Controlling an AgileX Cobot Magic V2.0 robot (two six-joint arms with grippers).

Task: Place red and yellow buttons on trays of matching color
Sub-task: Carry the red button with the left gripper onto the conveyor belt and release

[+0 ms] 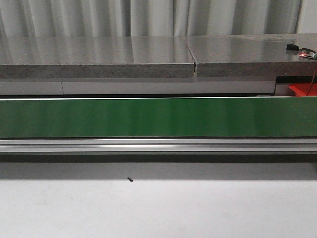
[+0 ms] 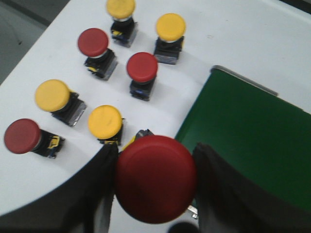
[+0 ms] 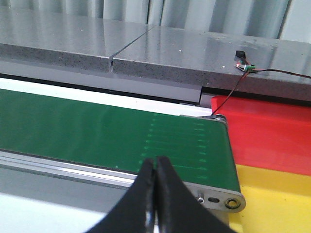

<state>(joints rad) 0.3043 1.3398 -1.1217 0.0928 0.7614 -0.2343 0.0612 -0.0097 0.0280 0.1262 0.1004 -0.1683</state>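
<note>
Buttons, seven in all, stand on the white tabletop left of the green conveyor belt: three red buttons and four yellow buttons. Left claw grasps an eighth, a red button, above the tabletop edge. Right claw is clenched and empty, over the belt's end; beside it lie the red tray and yellow tray.

You see a plain green conveyor belt below speckled grey stone slabs. On the white tabletop sit four yellow-capped push buttons and three red-capped ones. Beyond the belt's end, a glossy red tray adjoins a yellow tray.
</note>
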